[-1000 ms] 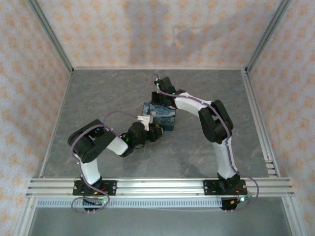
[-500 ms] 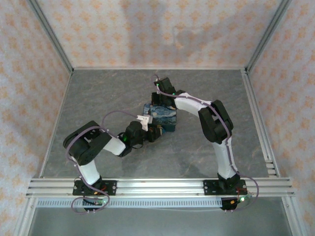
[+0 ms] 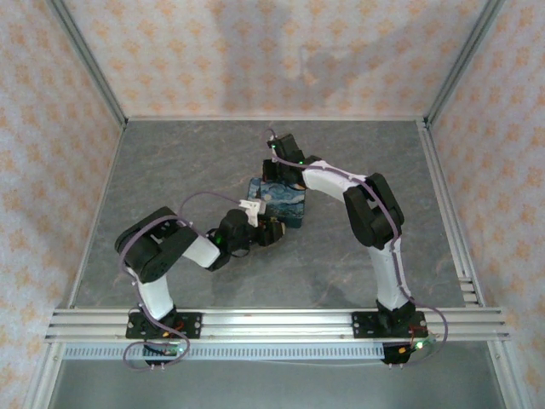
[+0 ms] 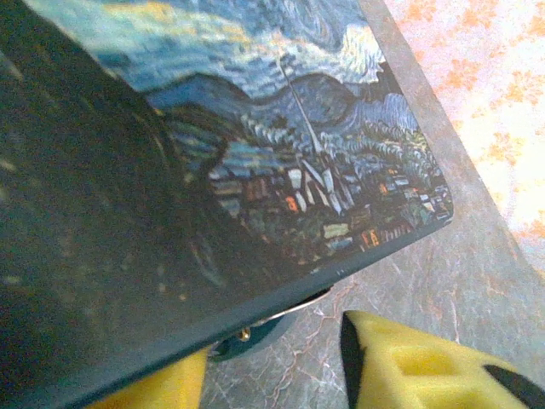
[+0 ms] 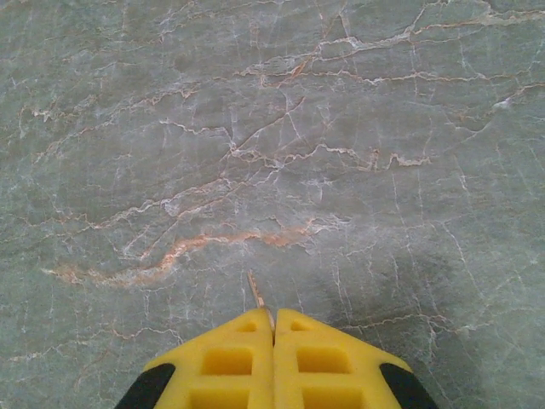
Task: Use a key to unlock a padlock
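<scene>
Top view: both arms meet mid-table [image 3: 170, 170] over the painted tin [image 3: 285, 203]. The left gripper [image 3: 274, 228] comes in low at the tin's near side. The right gripper [image 3: 277, 175] hangs at its far side, pointing down. The padlock is too small to pick out from up here. The approach from opposite sides looks deliberate, prob one claw to steady the lock and the other to bring the key.

Left wrist: the tin's starry lid [image 4: 298, 153] is v. close and tilted across the view. Under its lower edge, on the marble, sits the padlock [image 4: 268, 325], a small dark blue-grey lump w/ a brassy spot, half tucked beneath the tin. The left gripper [image 4: 272, 354] stands partly spread, one yellow finger [image 4: 400, 366] to the right of the lock and the other low left, partly behind the tin's edge. Nothing is clamped. The lock lies in the gap, so the claw seems lined up to close on it. Can't tell whether the tin rests on the lock or just overhangs it.

Right wrist: the right gripper [image 5: 273, 328] has its pads pressed fully together above bare marble. A thin brassy sliver pokes out between the tips, prob the key [image 5: 255, 291] pinched by its blade w/ little showing. It is held clear of the lock, so insertion isn't started. My guess is it waits until the lock is gripped and turned keyhole-out.
</scene>
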### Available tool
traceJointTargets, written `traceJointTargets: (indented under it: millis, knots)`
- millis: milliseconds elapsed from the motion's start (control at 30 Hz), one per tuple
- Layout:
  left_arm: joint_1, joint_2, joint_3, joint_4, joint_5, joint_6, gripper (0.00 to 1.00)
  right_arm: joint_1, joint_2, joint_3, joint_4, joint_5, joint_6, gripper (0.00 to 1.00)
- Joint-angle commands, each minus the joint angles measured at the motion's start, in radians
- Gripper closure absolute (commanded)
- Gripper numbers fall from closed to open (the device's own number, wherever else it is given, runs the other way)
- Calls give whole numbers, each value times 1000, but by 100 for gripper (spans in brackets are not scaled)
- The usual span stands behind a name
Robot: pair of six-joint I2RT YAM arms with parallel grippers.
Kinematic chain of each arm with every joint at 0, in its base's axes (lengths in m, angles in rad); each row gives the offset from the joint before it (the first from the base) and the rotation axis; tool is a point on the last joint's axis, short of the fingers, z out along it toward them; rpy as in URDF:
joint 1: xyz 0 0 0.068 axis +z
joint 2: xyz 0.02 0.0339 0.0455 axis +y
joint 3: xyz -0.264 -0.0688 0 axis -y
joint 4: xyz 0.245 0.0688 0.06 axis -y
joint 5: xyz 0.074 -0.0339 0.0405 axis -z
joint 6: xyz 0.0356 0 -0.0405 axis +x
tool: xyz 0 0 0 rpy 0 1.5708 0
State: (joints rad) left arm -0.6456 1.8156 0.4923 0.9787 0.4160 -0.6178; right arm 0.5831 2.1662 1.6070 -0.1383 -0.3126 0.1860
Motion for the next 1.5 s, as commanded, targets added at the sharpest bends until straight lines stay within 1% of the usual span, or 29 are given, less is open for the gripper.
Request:
traceJointTargets:
  millis: [0,67,100,200,300,467,533,567,600,633,667,700,733,867,1033,1133,1167,1200,1233,1400,1467]
  knots:
    - [14,65,55,16,8,-25,51,12,-18,-25,-63,-9,12,100]
    - [12,87,62,34,16,-42,50,12,-18,-23,-64,-10,12,100]
    - [11,127,57,59,13,-53,49,12,-17,-22,-65,-9,12,100]
    - [11,163,40,135,-7,-78,47,12,-16,-24,-67,-10,9,100]
    - [12,167,47,145,-11,-79,47,12,-17,-27,-67,-10,10,100]
    - [12,163,60,165,18,-88,55,12,-16,-28,-66,-9,8,100]
    - [14,160,53,182,27,-95,56,12,-17,-28,-67,-9,8,100]
    - [14,159,51,178,30,-96,57,13,-17,-27,-67,-8,7,100]
    - [12,157,53,159,34,-91,61,12,-19,-27,-68,-8,5,100]
    - [10,156,57,132,24,-85,61,12,-20,-27,-68,-8,4,100]
    - [8,150,57,105,12,-77,60,12,-20,-28,-68,-8,3,100]
    - [5,146,51,100,-2,-73,56,12,-19,-27,-67,-7,3,100]
    - [2,143,48,103,-6,-72,55,12,-19,-28,-67,-6,3,100]
    - [-2,153,48,155,25,-87,62,12,-19,-35,-61,-7,7,100]
    - [-2,140,26,208,55,-104,62,12,-27,-44,-62,-3,7,100]
    - [-2,101,3,191,56,-96,63,12,-30,-48,-61,0,4,100]
    - [-1,100,-5,188,56,-94,66,12,-29,-49,-60,1,4,100]
    - [-1,68,-13,186,59,-91,69,12,-30,-50,-58,0,3,100]
    - [-2,60,-17,177,62,-88,70,12,-29,-50,-58,0,4,100]
    - [-2,65,-11,150,61,-83,71,13,-24,-48,-50,-6,13,100]
    - [-2,81,-5,161,69,-90,68,12,-23,-50,-50,-6,13,100]
